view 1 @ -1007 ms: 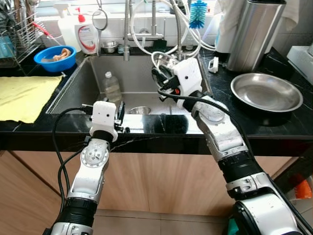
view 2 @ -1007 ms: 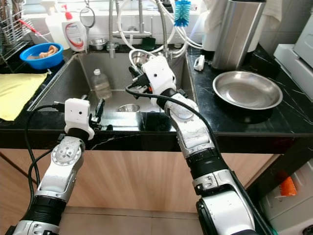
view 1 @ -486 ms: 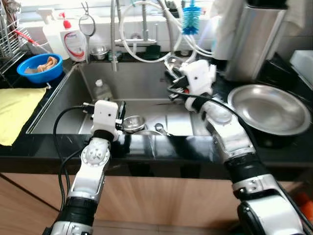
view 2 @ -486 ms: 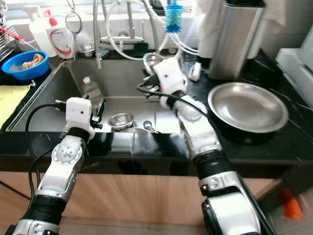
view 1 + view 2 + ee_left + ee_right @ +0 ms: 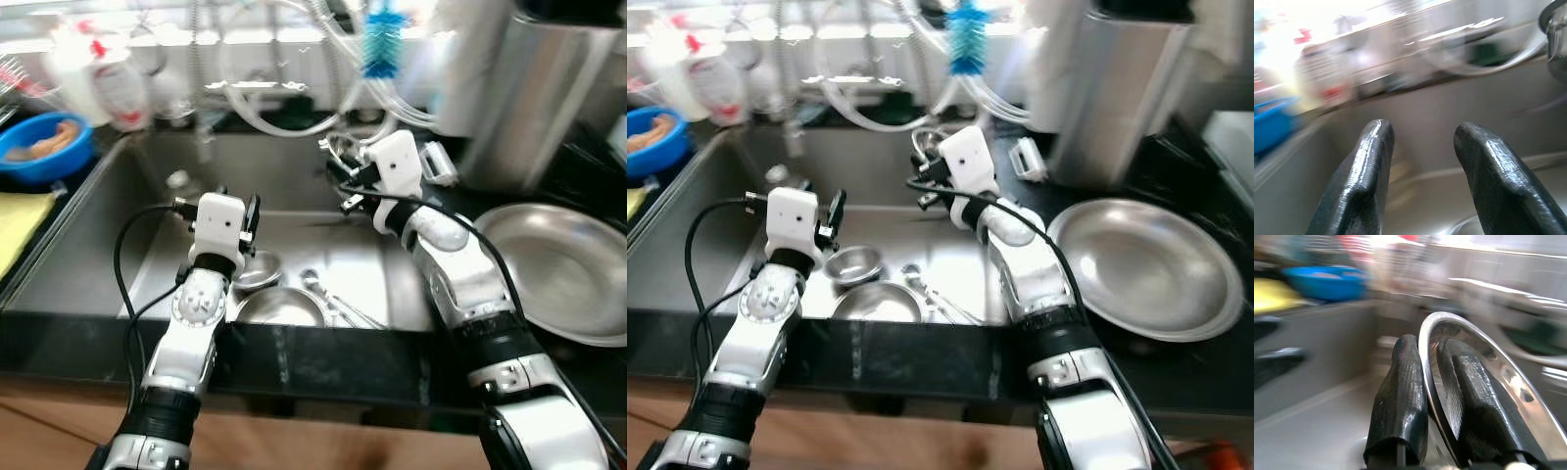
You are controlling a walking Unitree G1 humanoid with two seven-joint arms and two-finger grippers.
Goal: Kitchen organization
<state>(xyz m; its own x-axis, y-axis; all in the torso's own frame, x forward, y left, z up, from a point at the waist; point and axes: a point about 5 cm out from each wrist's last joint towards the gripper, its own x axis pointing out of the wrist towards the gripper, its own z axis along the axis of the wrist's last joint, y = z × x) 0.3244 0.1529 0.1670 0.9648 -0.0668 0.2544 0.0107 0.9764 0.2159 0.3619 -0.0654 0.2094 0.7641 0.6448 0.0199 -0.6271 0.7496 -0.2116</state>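
My right gripper [image 5: 1426, 345] is shut on the rim of a shiny steel bowl [image 5: 1488, 362], one finger on each side of the rim. It holds the bowl [image 5: 338, 154] tilted above the back right part of the sink [image 5: 108, 245]. My left gripper [image 5: 1422, 132] is open with nothing between its fingers, and hangs over the sink's left half [image 5: 251, 211]. On the sink floor lie a small steel bowl [image 5: 257, 269], a larger steel bowl [image 5: 282, 306] and some cutlery [image 5: 331, 302].
A wide steel pan [image 5: 554, 269] sits on the black counter at the right, behind it a tall steel canister [image 5: 554, 88]. A blue bowl [image 5: 39, 152], a soap bottle [image 5: 118, 73] and a yellow cloth [image 5: 15, 220] are at the left. Tap hoses and a blue brush [image 5: 384, 44] hang behind the sink.
The camera has moved in closer over the sink, so its floor and the bowls now show. Both arms reach further over the sink; the right gripper still holds the steel bowl.
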